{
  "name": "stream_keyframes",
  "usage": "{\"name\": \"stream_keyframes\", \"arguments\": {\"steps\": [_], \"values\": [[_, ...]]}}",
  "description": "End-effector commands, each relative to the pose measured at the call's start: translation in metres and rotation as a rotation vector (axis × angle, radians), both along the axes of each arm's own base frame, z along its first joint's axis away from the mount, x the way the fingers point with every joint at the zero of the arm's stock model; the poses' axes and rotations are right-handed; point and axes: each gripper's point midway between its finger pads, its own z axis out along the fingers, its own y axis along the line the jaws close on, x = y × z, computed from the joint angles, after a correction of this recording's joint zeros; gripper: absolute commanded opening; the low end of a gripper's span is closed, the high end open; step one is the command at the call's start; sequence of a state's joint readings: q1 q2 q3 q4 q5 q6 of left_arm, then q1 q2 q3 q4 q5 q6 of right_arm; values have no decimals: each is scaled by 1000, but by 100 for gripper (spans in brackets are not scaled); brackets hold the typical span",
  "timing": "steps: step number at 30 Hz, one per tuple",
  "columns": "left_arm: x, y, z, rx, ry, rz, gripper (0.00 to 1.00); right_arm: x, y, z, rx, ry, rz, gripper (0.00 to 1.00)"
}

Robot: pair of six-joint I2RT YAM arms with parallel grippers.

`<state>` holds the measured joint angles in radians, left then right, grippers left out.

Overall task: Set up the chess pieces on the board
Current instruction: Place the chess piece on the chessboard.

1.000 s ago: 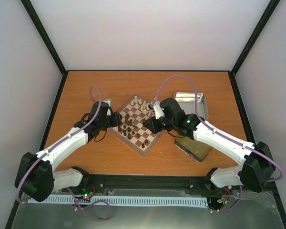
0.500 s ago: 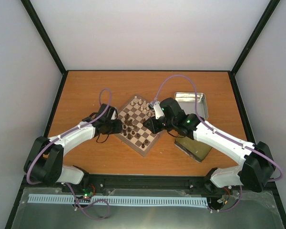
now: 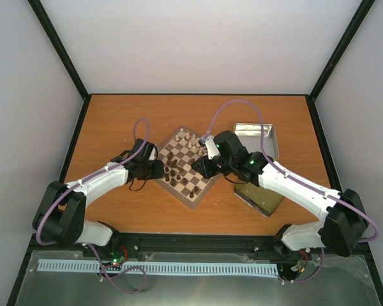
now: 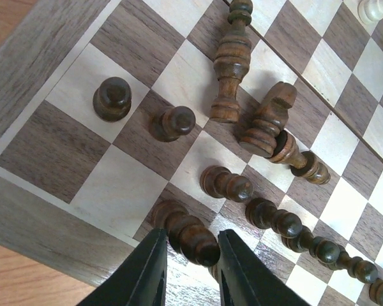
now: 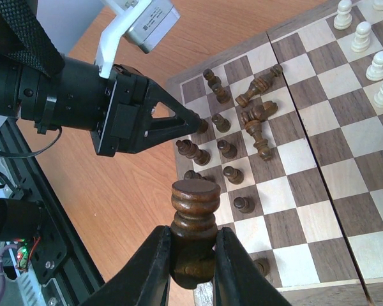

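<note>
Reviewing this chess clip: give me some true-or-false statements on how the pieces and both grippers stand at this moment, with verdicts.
1. The right gripper grips a dark piece. True.
2. Every dark chessman on the board stands upright. False: several lie toppled, such as the tall fallen piece.
3. The left gripper is raised well off the board, nothing between its fingers. False: it is low at the board's edge, fingers on both sides of a standing dark piece.
4. Cream pieces stand on the board. True.
5. The open metal tin lies left of the board. False: it lies to the right.
</note>
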<state>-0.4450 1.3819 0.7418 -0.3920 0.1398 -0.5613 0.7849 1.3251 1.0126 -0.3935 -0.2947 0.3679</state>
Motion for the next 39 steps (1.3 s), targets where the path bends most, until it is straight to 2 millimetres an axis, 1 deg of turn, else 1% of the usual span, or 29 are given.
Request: {"name": "stream_keyframes", "arguments": {"steps": [1,4,6,9,11,13,15,16,18,20,22,24,25,27,30,32,37,39], "values": [[7,-1,14,-2,-21,3,25,5,2,6,16,2,-10,14],[7,1,25,-4,-35,13,29,4,4,6,21,1,4,14],[7,2,36,-11,-54,19,32,4,6,7,28,-11,24,14],[7,8,61,-18,-106,55,35,2,13,10,49,-57,85,14],[8,9,87,-51,-172,67,38,0,19,14,77,-101,142,14],[7,1,121,-134,-254,43,48,-4,28,22,111,-148,211,14],[0,-14,158,-257,-335,-25,58,-6,36,28,139,-189,273,14],[-6,-23,172,-322,-357,-69,63,-7,40,32,152,-208,301,14],[-17,-38,196,-435,-382,-142,72,-7,47,36,167,-233,344,14],[-27,-51,210,-523,-375,-210,77,-7,52,40,170,-246,377,14],[-36,-61,219,-588,-365,-274,80,-6,56,42,170,-252,398,13],[-41,-66,220,-613,-349,-310,80,-3,59,43,168,-256,399,13],[-41,-66,218,-608,-343,-315,78,-2,59,43,165,-258,396,13],[-39,-65,211,-586,-330,-310,73,0,60,44,165,-257,388,13],[-38,-65,202,-567,-306,-307,56,2,61,46,170,-254,372,13],[-39,-67,200,-579,-293,-318,48,3,61,47,175,-254,363,13],[-40,-70,198,-590,-281,-329,36,4,62,52,190,-262,355,13],[-40,-70,198,-593,-278,-332,34,6,62,54,193,-267,350,13]]}}
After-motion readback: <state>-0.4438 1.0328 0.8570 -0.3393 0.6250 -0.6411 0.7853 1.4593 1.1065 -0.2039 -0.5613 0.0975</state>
